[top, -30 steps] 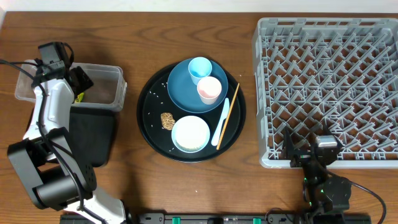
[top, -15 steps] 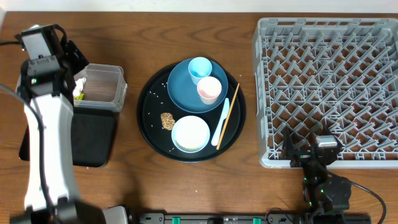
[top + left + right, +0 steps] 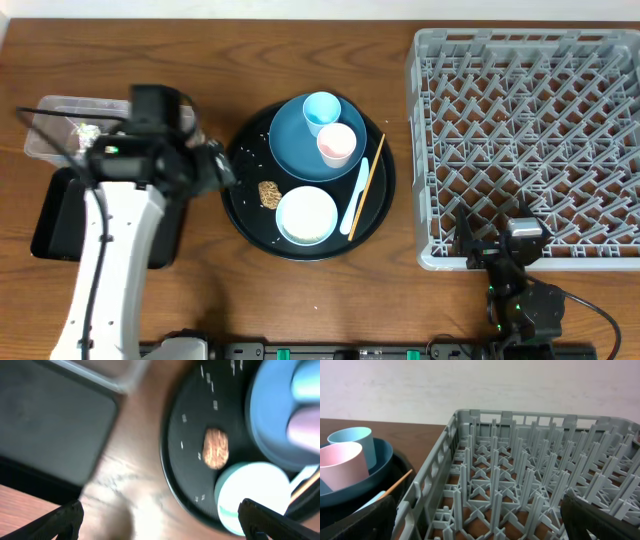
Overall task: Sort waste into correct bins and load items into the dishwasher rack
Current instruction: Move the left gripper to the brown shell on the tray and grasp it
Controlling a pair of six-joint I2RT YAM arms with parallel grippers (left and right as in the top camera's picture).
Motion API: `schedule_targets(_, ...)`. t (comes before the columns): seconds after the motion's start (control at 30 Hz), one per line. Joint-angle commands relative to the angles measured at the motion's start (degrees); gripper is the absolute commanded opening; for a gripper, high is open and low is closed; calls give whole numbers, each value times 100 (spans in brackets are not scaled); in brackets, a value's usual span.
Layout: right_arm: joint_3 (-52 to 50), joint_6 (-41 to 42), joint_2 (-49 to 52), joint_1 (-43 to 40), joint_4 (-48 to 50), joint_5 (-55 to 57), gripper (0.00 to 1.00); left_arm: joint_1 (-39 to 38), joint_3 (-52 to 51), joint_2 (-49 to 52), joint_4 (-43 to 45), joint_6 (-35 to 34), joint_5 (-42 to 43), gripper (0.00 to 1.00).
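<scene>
Rack [image 3: 525, 140] of grey pegs fills the table's right side, my right pincer [image 3: 480, 525] spread wide at its near edge. Left of it the round black tray [image 3: 238, 205] carries plate [image 3: 288, 150], bowl [image 3: 306, 215] and brown lump [image 3: 268, 193]; my left pincer [image 3: 160, 527] hangs spread above its left rim.

You see a matt grey plastic rack [image 3: 520, 130], a glossy black round tray [image 3: 250, 225], and a smooth wood-grain table [image 3: 300, 310].

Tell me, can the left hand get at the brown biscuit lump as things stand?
Probably yes. The left hand is open by the round tray, and the biscuit lump lies bare just inside, apart from the bowl.
</scene>
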Motion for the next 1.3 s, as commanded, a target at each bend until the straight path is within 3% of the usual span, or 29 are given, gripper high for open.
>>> schedule_targets(0.0,-7,-46,-26,35,-26,61,99,-369,-378,31,-11,-57,96,99)
schedule_targets(0.4,-7,-46,-26,35,-26,61,99,-955,-1523,46,1296,-708,122,90)
schedule_targets(0.7,-7,-46,-26,35,-26,61,99,-1493,-1613,138,1996,-876,-7,82)
schedule_targets(0.83,-7,-46,-26,35,-26,61,99,-1499,-1615,345,2162,-1001,-92,85)
schedule_targets(0.87,-7,-46,-26,35,-26,61,99,-1499,-1615,411,2197,-1001,-87,98)
schedule_targets(1.07,-7,-46,-26,35,-26,61,99,-1499,-1615,787,2398,-1001,-24,98)
schedule_targets(1.17,-7,-46,-26,35,-26,61,99,-1499,-1615,918,2479,-1003,-31,81)
schedule_targets(1.27,-7,-46,-26,35,-26,61,99,-1499,-1615,1025,2673,-1005,-28,81)
